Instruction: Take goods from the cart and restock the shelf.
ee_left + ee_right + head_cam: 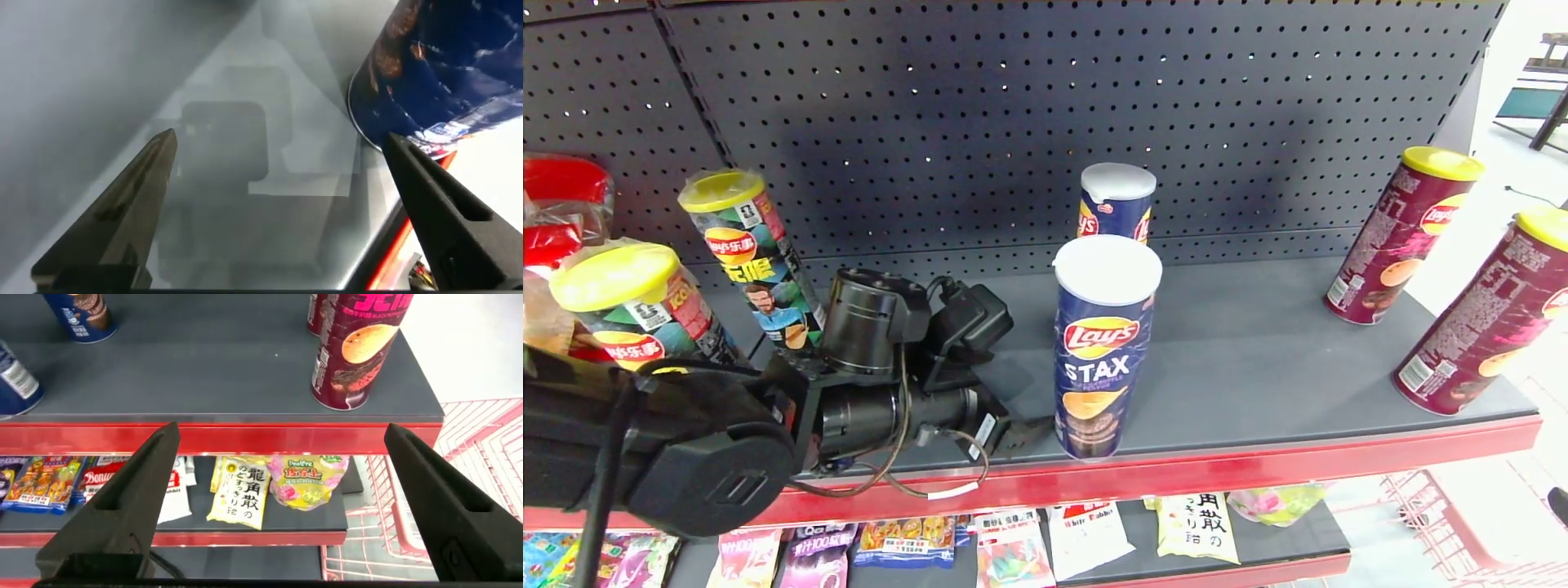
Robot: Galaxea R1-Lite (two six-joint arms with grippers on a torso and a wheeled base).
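Left tool (279, 139) wide open, empty, beside blue can (441, 65); right tool (282, 429) open, empty, facing red shelf edge (245, 437).

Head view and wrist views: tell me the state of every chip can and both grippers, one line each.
Front blue can, upright, lid on.
Rear blue can, upright, lid on.
Far maroon can, upright, lid on.
Near maroon can, upright, lid on.
Rear dark can, upright, lid on.
Front dark can, upright, lid on.
Left gripper, open, empty.
Right gripper, open, empty.
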